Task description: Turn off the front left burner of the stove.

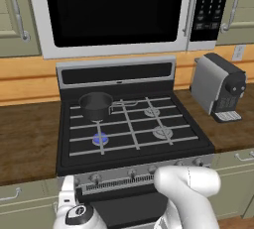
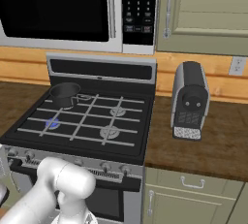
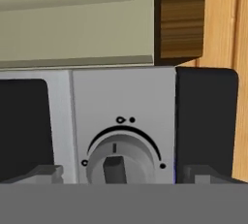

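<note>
Wooden countertop [image 1: 25, 143] runs either side of the stove [image 1: 131, 124], under a large microwave [image 1: 114, 12] and pale cabinets.

Stove taken as landmark. Black cooktop, pale grate bars, silver front panel with a row of round knobs along its lower edge. Front left burner [image 1: 100, 138] sits at the near left corner of the cooktop, showing a blue ring beneath the grate bars; in the right base view the same burner [image 2: 52, 123] again glows blue. Dark saucepan [image 1: 96, 105] stands on the back left burner, directly behind it, handle pointing toward the stove's middle. Coffee machine [image 1: 218, 86] on the counter just right of the stove.

Arm is low in front of the stove's panel, at its left end. Gripper [image 3: 118, 173] faces one knob [image 3: 121, 162] head-on on the silver panel, an arc marking curving over it. Two dark fingertips show at the bottom corners of the hand view, one either side of the knob and clear of it: jaws spread wide, holding nothing.
</note>
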Tool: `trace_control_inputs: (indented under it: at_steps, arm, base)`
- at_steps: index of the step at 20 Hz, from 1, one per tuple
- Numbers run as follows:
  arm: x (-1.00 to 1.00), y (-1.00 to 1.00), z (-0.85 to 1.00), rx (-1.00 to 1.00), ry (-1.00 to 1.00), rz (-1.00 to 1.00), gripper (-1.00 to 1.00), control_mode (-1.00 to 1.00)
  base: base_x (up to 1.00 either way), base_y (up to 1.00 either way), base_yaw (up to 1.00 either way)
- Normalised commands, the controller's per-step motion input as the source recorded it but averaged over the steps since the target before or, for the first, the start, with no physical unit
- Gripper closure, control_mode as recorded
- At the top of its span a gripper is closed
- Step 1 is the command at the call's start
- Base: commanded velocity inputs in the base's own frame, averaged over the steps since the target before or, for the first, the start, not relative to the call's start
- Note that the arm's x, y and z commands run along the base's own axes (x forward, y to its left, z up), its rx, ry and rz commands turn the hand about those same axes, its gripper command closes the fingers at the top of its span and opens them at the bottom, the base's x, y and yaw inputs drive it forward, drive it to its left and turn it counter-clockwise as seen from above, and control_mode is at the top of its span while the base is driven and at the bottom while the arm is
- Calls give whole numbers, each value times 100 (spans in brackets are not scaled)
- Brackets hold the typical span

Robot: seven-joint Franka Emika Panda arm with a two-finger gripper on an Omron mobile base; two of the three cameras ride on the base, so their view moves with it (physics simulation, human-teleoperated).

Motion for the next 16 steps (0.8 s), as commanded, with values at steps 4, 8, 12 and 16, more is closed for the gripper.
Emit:
trace_control_inputs:
  at_steps: [4,8,12,16]
  arm:
    - [36,0,0,0,0,0,100,-100]
    - [2,0,0,0,0,0,100,-100]
    - [0,0,0,0,0,0,100,-100]
    - [2,-1,3,14,1,0,100,-100]
  base:
    - [0,0,0]
    - [0,0,0]
    - [0,0,0]
    - [0,0,0]
